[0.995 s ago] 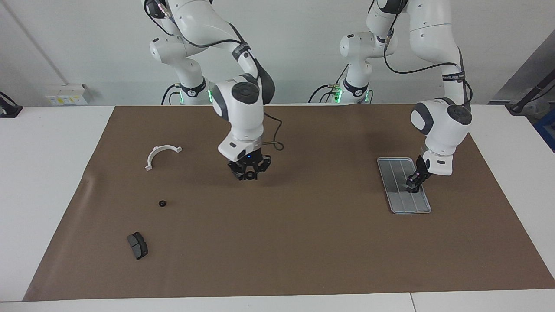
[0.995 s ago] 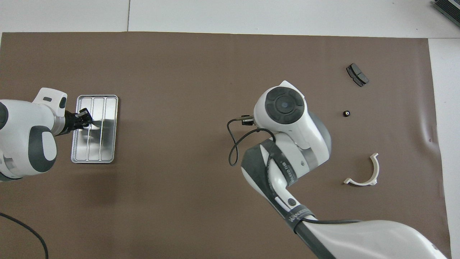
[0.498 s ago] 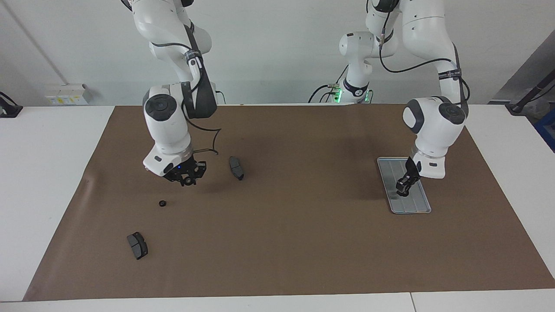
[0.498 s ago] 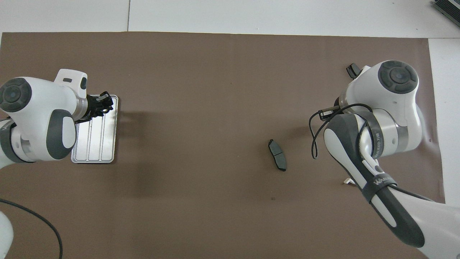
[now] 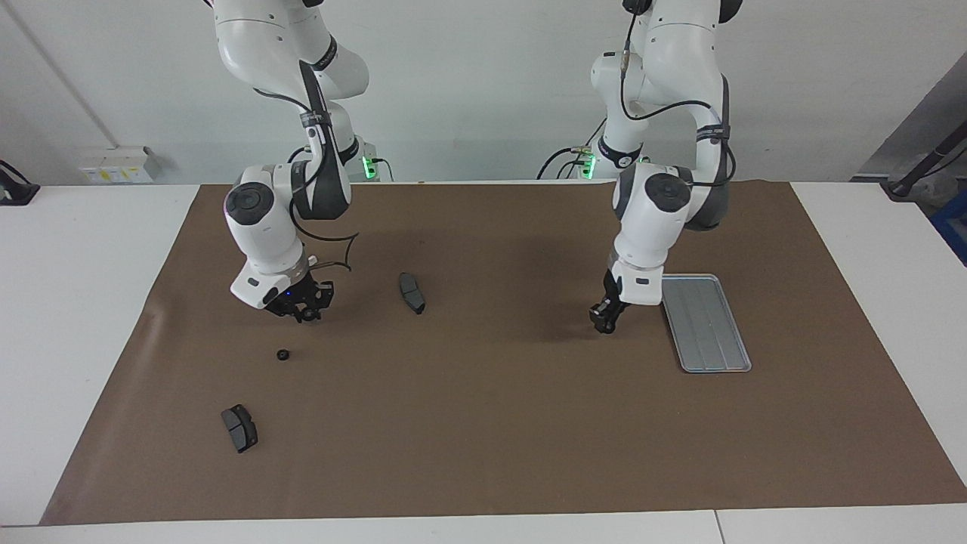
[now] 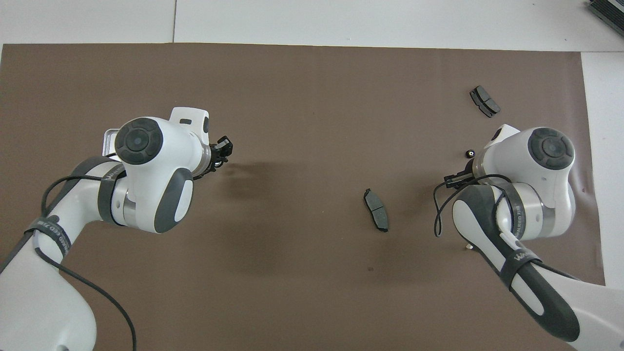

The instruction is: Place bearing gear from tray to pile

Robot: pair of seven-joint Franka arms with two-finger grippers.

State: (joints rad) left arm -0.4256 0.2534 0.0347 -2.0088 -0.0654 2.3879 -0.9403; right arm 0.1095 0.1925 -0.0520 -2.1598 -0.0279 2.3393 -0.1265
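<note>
Scene is evenly and brightly lit from above. Soft, diffuse shadows are cast on the brown mat beneath both arms. No glare is seen on the tray. Both views are sharp; no edge distortion noted.

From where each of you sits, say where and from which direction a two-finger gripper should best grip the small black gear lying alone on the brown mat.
Probably from straight above, fingers across the outer rim: the small black gear lies flat, small and round.
</note>
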